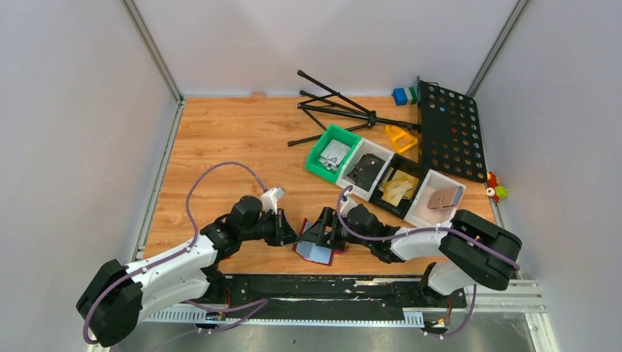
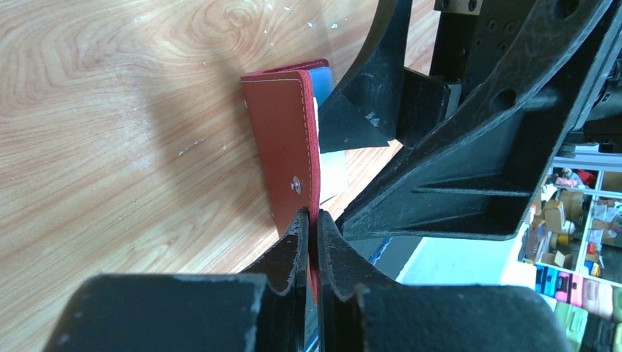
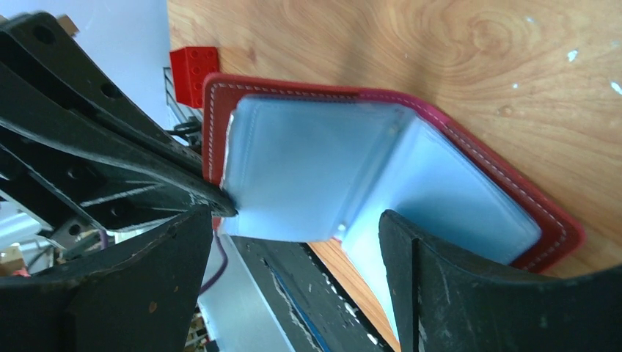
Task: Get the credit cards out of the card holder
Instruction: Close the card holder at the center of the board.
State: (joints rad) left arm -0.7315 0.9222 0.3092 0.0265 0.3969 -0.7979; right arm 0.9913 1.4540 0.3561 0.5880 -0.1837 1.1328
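1. The card holder (image 1: 317, 248) lies open on the wood table (image 1: 220, 147) at the near edge, between the two arms, red cover down and pale inner pockets up.
2. The left gripper (image 1: 290, 233) is clamped on the card holder's left flap; in the left wrist view its fingertips (image 2: 313, 220) pinch the stitched red edge just below the snap stud, and that flap (image 2: 282, 147) stands tilted up off the wood.
3. The right gripper (image 1: 323, 233) stands spread wide over the card holder from the other side; in the right wrist view its fingers (image 3: 297, 216) straddle the pale pocket leaves, gripping nothing.
4. A pale pocket leaf (image 3: 315, 169) is lifted at its left edge, where a finger of the left arm meets it.
5. A blue strip (image 2: 319, 77) peeks from behind the raised flap, possibly a card, though the view is too narrow to say.
6. A small red block (image 3: 194, 73) sits just beyond the card holder's corner.
7. Well apart toward the back and right are a row of bins (image 1: 381, 172), a folded tripod (image 1: 337, 110) and a black perforated panel (image 1: 451, 128).
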